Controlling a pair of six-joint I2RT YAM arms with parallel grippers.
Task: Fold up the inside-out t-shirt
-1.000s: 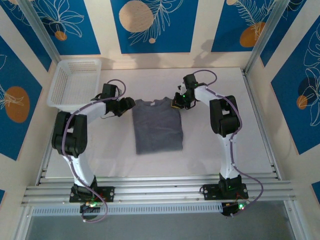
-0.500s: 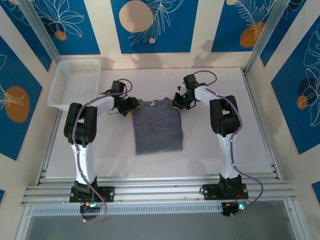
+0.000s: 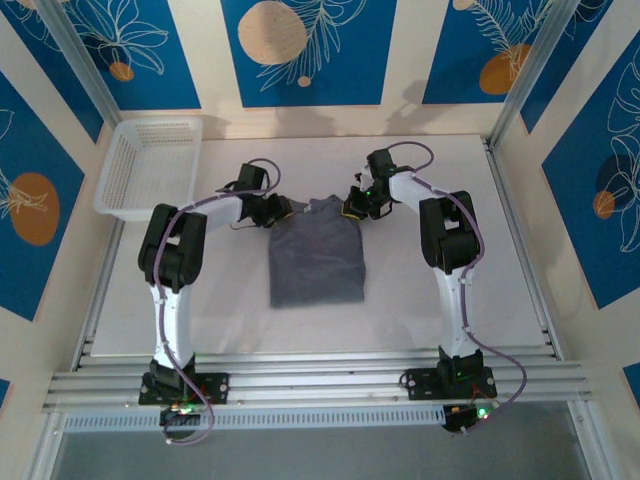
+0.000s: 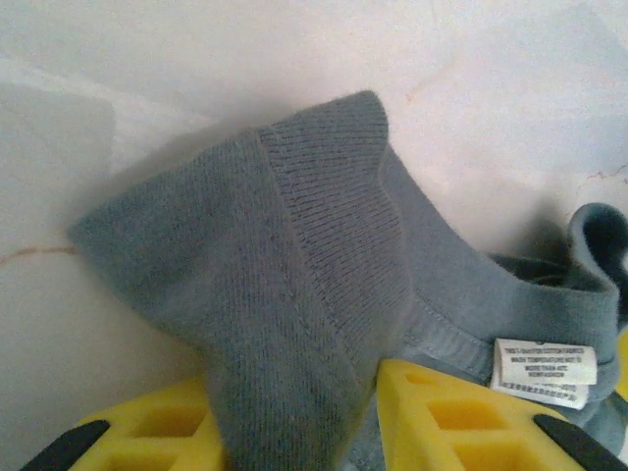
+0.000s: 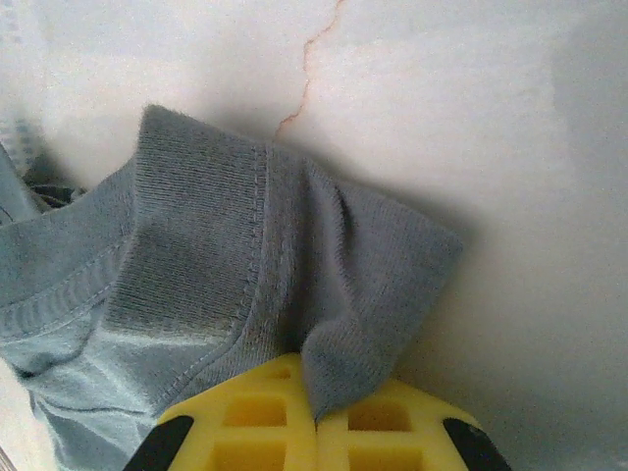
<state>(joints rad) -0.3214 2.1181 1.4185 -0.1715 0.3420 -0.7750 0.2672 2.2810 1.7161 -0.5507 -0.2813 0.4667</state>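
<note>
The inside-out t-shirt (image 3: 315, 262) lies as a slate-grey folded rectangle in the middle of the white table, collar toward the back. My left gripper (image 3: 283, 210) is at its back left corner. In the left wrist view a fold of shoulder and sleeve cloth (image 4: 294, 255) fills the gap in the left gripper (image 4: 304, 397) between the yellow fingers (image 4: 461, 412), which are closing on it from both sides. My right gripper (image 3: 352, 207) is at the back right corner. In the right wrist view the right gripper (image 5: 316, 392) is shut, pinching a fold of the t-shirt (image 5: 196, 255).
A white mesh basket (image 3: 150, 165) stands at the back left of the table. A white care label (image 4: 545, 371) shows inside the collar. Bare table (image 3: 450, 160) lies around the shirt, with walls close at the back, left and right.
My left arm has swung right from beside the shirt onto its back left corner, and its jaws have narrowed onto the cloth. The right arm has not moved.
</note>
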